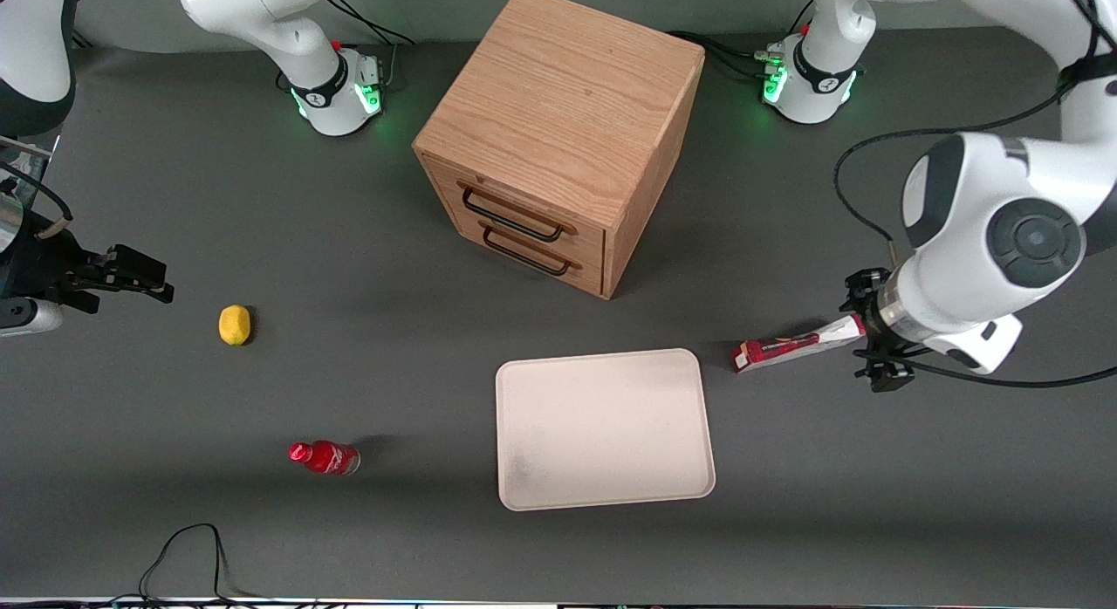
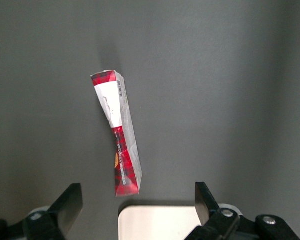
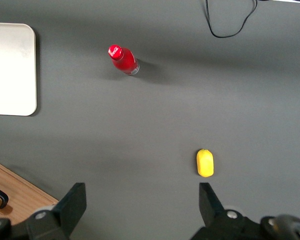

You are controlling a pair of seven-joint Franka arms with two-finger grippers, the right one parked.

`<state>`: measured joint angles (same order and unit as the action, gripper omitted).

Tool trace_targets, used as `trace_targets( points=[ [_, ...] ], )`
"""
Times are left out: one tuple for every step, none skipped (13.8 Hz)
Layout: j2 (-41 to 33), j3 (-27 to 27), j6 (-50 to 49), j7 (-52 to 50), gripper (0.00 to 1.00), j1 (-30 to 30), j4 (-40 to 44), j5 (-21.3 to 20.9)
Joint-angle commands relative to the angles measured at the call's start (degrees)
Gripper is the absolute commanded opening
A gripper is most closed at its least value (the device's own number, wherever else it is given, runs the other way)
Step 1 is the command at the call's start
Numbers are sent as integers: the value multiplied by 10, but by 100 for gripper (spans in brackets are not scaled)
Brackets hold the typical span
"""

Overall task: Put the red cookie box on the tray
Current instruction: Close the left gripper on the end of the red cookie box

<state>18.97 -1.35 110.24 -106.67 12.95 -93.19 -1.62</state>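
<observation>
The red cookie box (image 1: 790, 347) lies flat on the grey table beside the tray's (image 1: 602, 430) short edge, toward the working arm's end. Its red end points at the tray and its white end points away. In the left wrist view the whole box (image 2: 121, 140) shows, with a corner of the tray (image 2: 160, 225) close to its red end. My gripper (image 1: 873, 334) hangs above the table over the box's white end. The gripper (image 2: 138, 202) is open, its fingers spread wide with nothing between them, clear of the box.
A wooden drawer cabinet (image 1: 558, 138) stands farther from the front camera than the tray. A small red bottle (image 1: 325, 457) and a yellow fruit (image 1: 234, 324) lie toward the parked arm's end. A black cable (image 1: 183, 548) loops at the table's near edge.
</observation>
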Motion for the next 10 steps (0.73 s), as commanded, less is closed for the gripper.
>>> trace_targets(
  points=[
    [-24,-1,59,-13,100,0,-77,-9],
    [-24,-1,75,-13,100,0,-95,-9],
    [-24,-1,92,-13,100,0,-109,-9],
    [-24,-1,113,-13,100,0,-126,-9],
    [-24,-1,133,-17,100,0,-142,-9],
    [-24,-1,155,-20,100,0,-160,-9],
    [-23,-1,174,-21,100,0,-175,-9],
    [-21,-1,189,-21,100,0,-187,-9],
    [-20,-1,209,-22,100,0,-203,-9],
    [-20,-1,230,-25,100,0,-218,-9]
  ],
)
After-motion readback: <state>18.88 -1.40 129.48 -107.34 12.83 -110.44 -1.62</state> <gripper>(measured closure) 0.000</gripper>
